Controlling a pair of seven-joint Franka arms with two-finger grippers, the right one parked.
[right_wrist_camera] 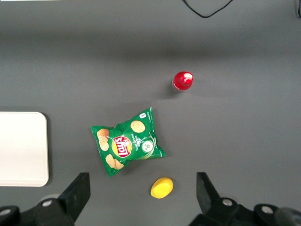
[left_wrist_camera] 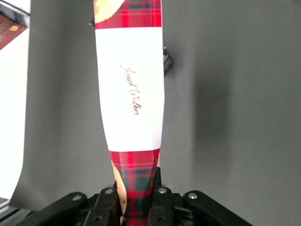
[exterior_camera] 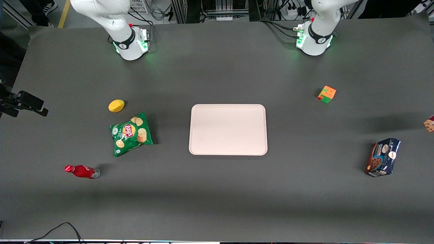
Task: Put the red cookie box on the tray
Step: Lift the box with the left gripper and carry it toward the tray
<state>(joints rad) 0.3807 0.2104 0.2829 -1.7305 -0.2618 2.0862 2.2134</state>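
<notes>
The red cookie box (left_wrist_camera: 131, 94), dark red plaid with a white label patch, hangs above the grey table in the left wrist view. My left gripper (left_wrist_camera: 136, 190) is shut on one end of it, a finger (left_wrist_camera: 162, 195) pressing each side. In the front view only a corner of the box (exterior_camera: 430, 124) shows at the frame's edge, at the working arm's end of the table, and the gripper itself is out of frame there. The tray (exterior_camera: 228, 129), pale pinkish-white and bare, lies flat at the table's middle, well apart from the box.
A dark blue cookie box (exterior_camera: 383, 158) stands near the held box, nearer the front camera. A colour cube (exterior_camera: 327, 94) lies nearer the arm bases. Toward the parked arm's end lie a green chips bag (exterior_camera: 130, 133), a lemon (exterior_camera: 116, 105) and a red bottle (exterior_camera: 82, 171).
</notes>
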